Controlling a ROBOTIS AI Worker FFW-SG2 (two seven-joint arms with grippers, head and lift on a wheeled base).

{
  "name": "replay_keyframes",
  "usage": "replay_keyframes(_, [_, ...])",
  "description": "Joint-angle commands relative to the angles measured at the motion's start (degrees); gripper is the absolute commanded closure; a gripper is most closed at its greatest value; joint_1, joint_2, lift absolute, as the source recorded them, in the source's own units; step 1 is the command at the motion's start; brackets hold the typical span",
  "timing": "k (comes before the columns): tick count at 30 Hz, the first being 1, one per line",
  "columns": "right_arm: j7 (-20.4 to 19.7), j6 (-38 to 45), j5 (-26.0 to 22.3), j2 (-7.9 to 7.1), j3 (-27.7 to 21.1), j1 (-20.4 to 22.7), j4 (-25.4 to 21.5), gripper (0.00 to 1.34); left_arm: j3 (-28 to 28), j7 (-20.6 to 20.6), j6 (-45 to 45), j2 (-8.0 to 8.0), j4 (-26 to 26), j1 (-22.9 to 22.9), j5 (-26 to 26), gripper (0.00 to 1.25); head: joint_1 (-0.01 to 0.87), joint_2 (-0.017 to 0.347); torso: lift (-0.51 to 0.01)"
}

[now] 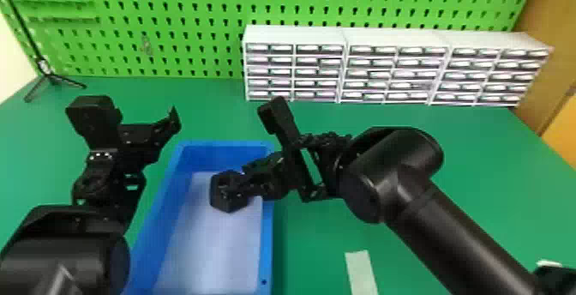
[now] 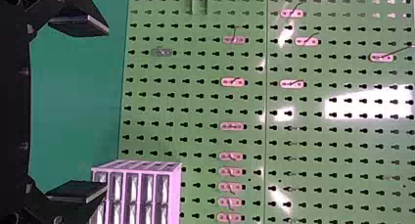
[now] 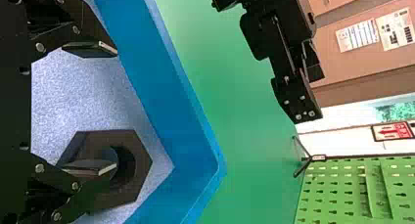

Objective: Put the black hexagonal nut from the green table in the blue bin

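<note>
Bright light here, and the head view shows it across the flat green table point(image 1: 310, 238) and the perforated green pegboard point(image 1: 171, 11). White glints run along the fronts of the pale small-drawer cabinets point(image 1: 295, 37), and a soft sheen sits on the smooth black tubular right arm point(image 1: 450, 230). Over in the left wrist view, hard white glare patches hit the pegboard, one broad. In the right wrist view, the rectangular blue bin's point(image 1: 268, 247) inner walls look darker than its rim.

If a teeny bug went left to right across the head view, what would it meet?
The black tripod → the blue bin, with the black hexagonal nut against its floor → the pale strip → the brown panel.
</note>
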Motion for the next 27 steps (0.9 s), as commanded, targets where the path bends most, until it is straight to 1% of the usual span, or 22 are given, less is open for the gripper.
replay_keyframes(1, [0.0,0.0,0.0,0.09,-0.4,0.2,0.0,0.45,0.0,0.0,0.0,0.0,0.0,0.0,0.2,0.16,0.686,0.028,-0.096])
replay_keyframes(7, [0.0,0.0,-0.1,0.09,-1.1,0.4,0.0,0.45,0.0,0.0,0.0,0.0,0.0,0.1,0.2,0.16,0.686,0.028,-0.096])
replay_keyframes(13, [0.0,-0.1,-0.1,0.18,-2.9,1.0,-0.5,0.44,0.2,0.0,0.0,0.0,-0.1,0.1,0.3,0.16,0.686,0.028,-0.096])
replay_keyframes(17, [0.0,-0.8,0.6,0.18,-5.1,1.7,-1.2,0.44,0.2,0.0,0.0,0.0,-0.2,0.2,0.3,0.16,0.686,0.028,-0.096])
replay_keyframes(27, [0.1,-1.7,6.1,0.71,-13.4,4.0,-4.7,0.44,0.4,0.0,0.0,0.0,-0.4,0.3,0.3,0.16,0.686,0.028,-0.096])
